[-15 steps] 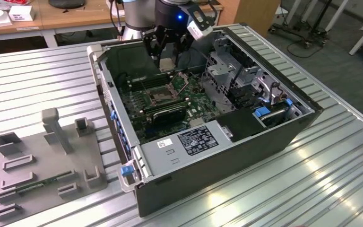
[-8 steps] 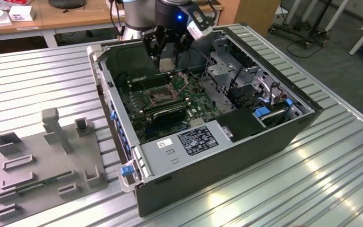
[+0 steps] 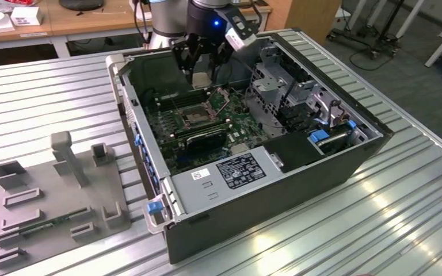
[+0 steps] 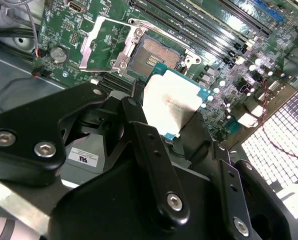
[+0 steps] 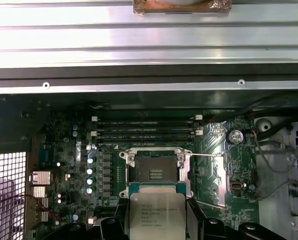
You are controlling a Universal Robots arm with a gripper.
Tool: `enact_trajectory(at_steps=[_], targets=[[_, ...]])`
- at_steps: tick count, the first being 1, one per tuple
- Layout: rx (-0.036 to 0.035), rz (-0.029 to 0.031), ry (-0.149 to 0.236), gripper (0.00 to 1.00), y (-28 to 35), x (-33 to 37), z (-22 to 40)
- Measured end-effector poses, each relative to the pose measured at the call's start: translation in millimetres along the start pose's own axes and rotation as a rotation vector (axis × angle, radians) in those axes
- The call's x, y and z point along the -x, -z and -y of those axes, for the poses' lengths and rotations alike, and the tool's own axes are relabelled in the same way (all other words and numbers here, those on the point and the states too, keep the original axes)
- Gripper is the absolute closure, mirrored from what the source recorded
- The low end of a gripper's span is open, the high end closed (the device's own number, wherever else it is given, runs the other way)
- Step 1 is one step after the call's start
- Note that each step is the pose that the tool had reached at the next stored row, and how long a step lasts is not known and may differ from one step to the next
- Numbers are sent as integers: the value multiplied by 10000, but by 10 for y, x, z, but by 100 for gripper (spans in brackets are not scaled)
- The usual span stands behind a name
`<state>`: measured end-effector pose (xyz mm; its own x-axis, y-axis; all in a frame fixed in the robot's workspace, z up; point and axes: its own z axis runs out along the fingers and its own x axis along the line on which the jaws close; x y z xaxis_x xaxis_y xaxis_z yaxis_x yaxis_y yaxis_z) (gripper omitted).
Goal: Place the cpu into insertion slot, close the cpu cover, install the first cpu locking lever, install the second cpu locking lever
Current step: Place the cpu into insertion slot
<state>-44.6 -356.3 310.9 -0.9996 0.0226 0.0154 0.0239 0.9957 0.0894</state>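
Observation:
My gripper [image 3: 202, 73] is shut on the cpu [image 3: 202, 80], a flat square chip with a silvery face and a green edge, clamped between the two black fingers [image 4: 139, 125]. Both wrist views show the cpu [image 4: 171, 107] [image 5: 156, 215] hanging just above the green board, beside the insertion slot [image 4: 161, 52] [image 5: 156, 172] and apart from it. The slot [image 3: 194, 117] lies bare, with its dark pin field showing. Next to it the cpu cover [image 4: 106, 42] stands flipped open. A thin wire lever [image 5: 208, 156] sticks out beside the slot.
The board lies inside an open black computer case [image 3: 282, 195] on a slatted metal table [image 3: 44, 98]. A metal drive cage [image 3: 278, 86] rises on the exterior view's right of the slot. Memory slots [image 5: 146, 131] run alongside. A grey fixture [image 3: 56, 195] stands at the left.

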Motion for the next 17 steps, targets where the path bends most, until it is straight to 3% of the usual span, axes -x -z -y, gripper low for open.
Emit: enact_trajectory(at_steps=[10,17], targets=[[0,0,0,46,-125,-26,-15],[2,1,0,46,-148,-30,-17]])
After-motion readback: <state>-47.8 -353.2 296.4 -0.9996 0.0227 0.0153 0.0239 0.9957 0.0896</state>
